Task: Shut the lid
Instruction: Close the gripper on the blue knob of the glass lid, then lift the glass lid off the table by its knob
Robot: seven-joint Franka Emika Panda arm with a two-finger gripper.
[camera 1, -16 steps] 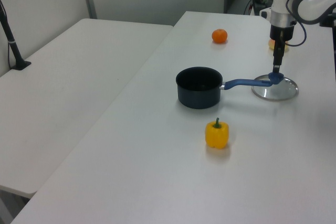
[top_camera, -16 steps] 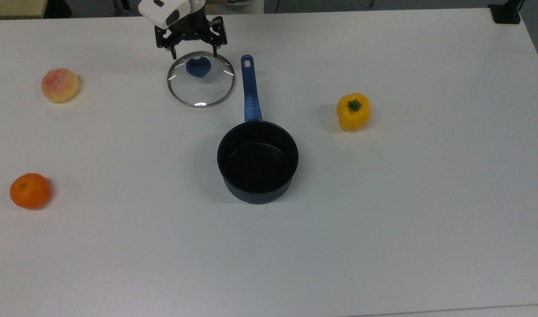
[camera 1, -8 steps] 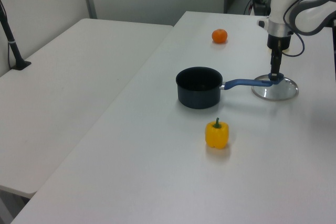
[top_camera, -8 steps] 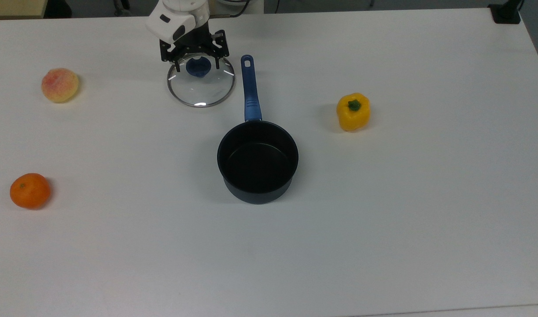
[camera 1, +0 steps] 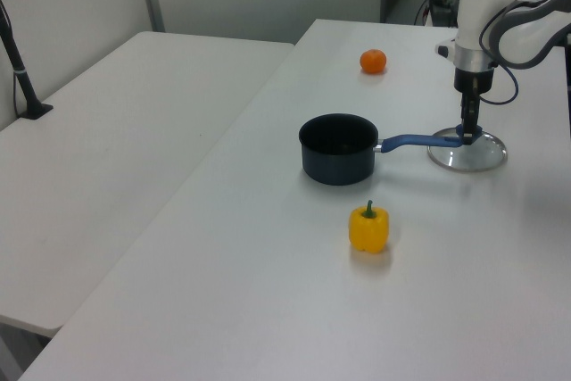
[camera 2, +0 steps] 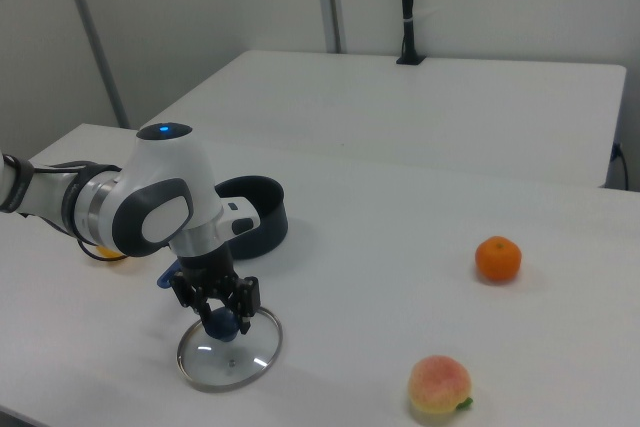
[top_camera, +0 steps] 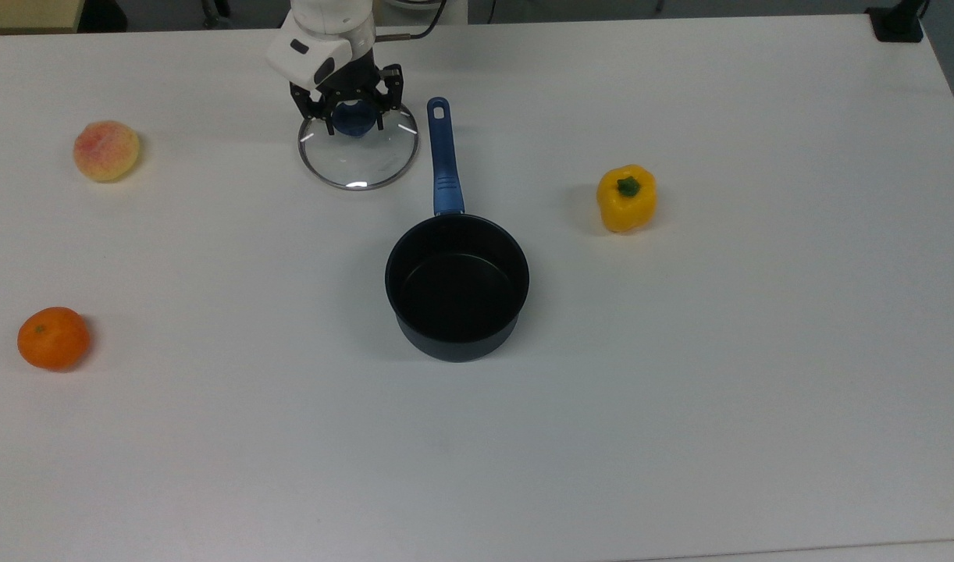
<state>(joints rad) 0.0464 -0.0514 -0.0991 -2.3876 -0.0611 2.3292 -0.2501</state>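
In the top view, near to far is taken from the lower edge upward. An orange (top_camera: pixel 53 338) is seen at lower left on the table (top_camera: pixel 680 406). The pan (top_camera: pixel 457 287) is placed at centre, open and empty, its handle (top_camera: pixel 441 156) directed toward the upper edge. A pepper (top_camera: pixel 626 197) is set at right of centre and a peach (top_camera: pixel 106 150) at upper left; neither is needed for the task.

The lid (top_camera: pixel 357 154) is located at upper centre of the top view, flat on the table, just beside the handle and apart from the pan. Its knob (top_camera: pixel 354 120) faces upward, so a grasp from above is allowed.

The gripper (top_camera: pixel 354 123) is positioned directly over the knob, pointing straight down. The fingers (top_camera: pixel 326 125) are closed on either side of the knob, gripping it. In the right view, the gripper (camera 2: pixel 222 321) is lowered around the knob (camera 2: pixel 222 324) above the lid (camera 2: pixel 229 353).

The step in hand is judged to be the grasp. The lid is not yet lifted.
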